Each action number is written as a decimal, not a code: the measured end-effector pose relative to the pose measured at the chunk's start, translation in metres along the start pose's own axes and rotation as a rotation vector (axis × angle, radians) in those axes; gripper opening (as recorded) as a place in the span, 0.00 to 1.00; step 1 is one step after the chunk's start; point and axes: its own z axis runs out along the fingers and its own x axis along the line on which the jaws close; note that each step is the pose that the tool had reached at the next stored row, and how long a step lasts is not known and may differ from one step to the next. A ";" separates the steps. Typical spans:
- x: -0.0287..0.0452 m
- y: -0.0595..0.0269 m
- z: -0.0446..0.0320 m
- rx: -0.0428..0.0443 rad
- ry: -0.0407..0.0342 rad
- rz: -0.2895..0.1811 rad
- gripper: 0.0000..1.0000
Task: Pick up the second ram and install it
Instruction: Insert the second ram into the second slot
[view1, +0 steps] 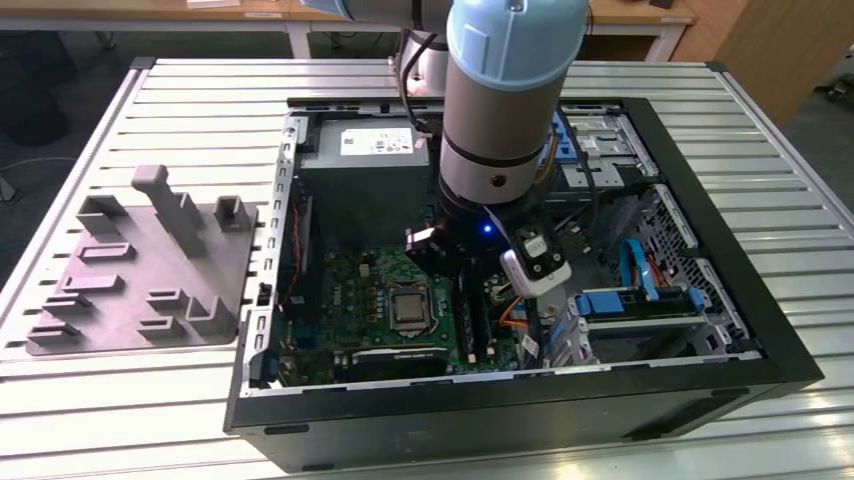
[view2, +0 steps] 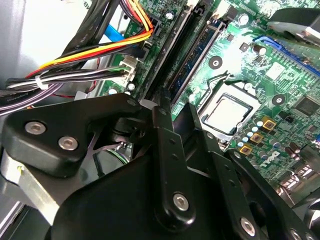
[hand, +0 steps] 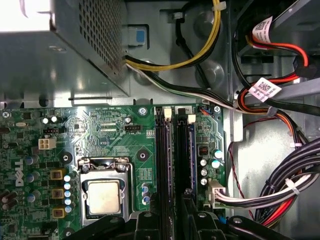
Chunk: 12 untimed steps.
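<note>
Fingers (hand: 172, 220) straddle ram (hand: 181, 155) in motherboard (hand: 100, 135) slot.

A green printed motherboard (hand: 115, 135) carries a silver square processor (hand: 103, 196) and black memory slots (hand: 162, 160). Beside the motherboard run yellow, red, black and white cables (hand: 270, 110). The ribbed bench (view1: 200, 400) is pale grey.

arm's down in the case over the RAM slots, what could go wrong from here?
1. The gripper sits right at the RAM slots; a slight tilt could jam a module or stress the slot latches.
2. Cable bundles run close beside the slots and could snag the arm.
3. The CPU socket lies exposed next to the slots.
</note>
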 end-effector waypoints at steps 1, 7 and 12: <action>0.0000 0.0000 0.0000 0.0001 0.0001 0.000 0.31; 0.0000 0.0000 0.0002 0.0001 0.0000 0.000 0.31; 0.0000 0.0000 0.0003 0.0001 0.0001 0.000 0.23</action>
